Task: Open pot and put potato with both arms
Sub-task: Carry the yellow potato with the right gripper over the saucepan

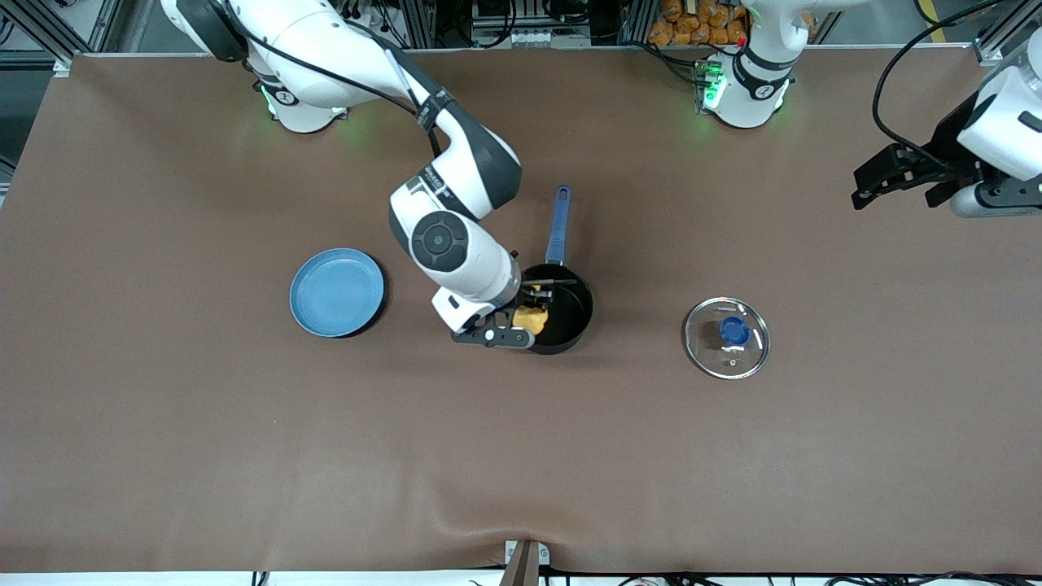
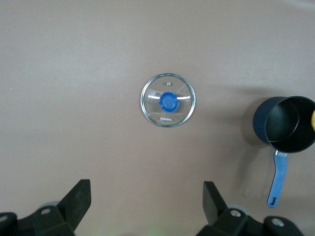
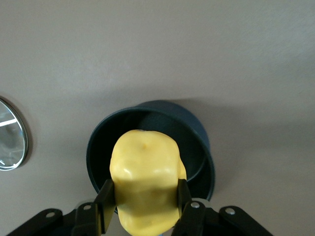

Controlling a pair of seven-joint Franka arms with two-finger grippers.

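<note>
we see the right tool grasping the potato over the open pot; the left tool waits released above the lid.

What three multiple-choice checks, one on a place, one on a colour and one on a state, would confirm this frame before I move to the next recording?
1. Where does the glass lid lie?
A. On the pot
B. On the table, toward the left arm's end
C. On the plate

2. What colour is the pot's handle?
A. Red
B. Blue
C. Black

3. What is the right gripper doing?
A. Hanging open over the plate
B. Shut on the lid's knob
C. Shut on the potato over the pot

Answers: 1 B, the lid rests flat on the bare table, apart from the pot. 2 B, the long handle is blue. 3 C, the right wrist view shows the fingers clamping the yellow potato above the pot's open mouth.
</note>
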